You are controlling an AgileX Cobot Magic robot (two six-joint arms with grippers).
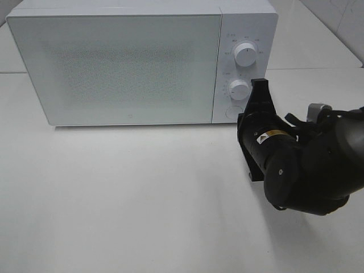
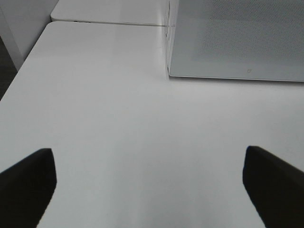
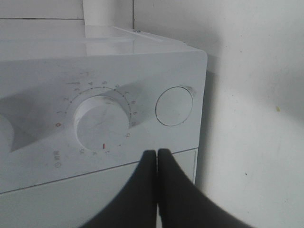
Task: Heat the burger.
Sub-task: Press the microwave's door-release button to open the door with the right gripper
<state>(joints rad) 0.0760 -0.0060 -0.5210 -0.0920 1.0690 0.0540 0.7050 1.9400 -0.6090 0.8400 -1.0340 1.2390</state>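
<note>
R gripper shut: fingertips pressed together, nothing gripped. Parked at ctrl panel of white microwave. In ext view, tip sits just beside lower dial on its right, w/ round button just below. Wrist cam puts closed tips near that dial's rim, by red pointer mark. Touching or a hair off, can't tell. Upper dial apart from the tip.

R arm dark and bulky, angled in from right edge of ext view, over table at front-right of microwave.

L gripper wide open, two dark fingers far apart w/ only bare white tabletop between. Above table, facing microwave's front-left corner.

Microwave door closed, flush w/ body. Window frosted and speckled, can't see inside.

Re burger: location can't be told — hidden from all three views.
</note>
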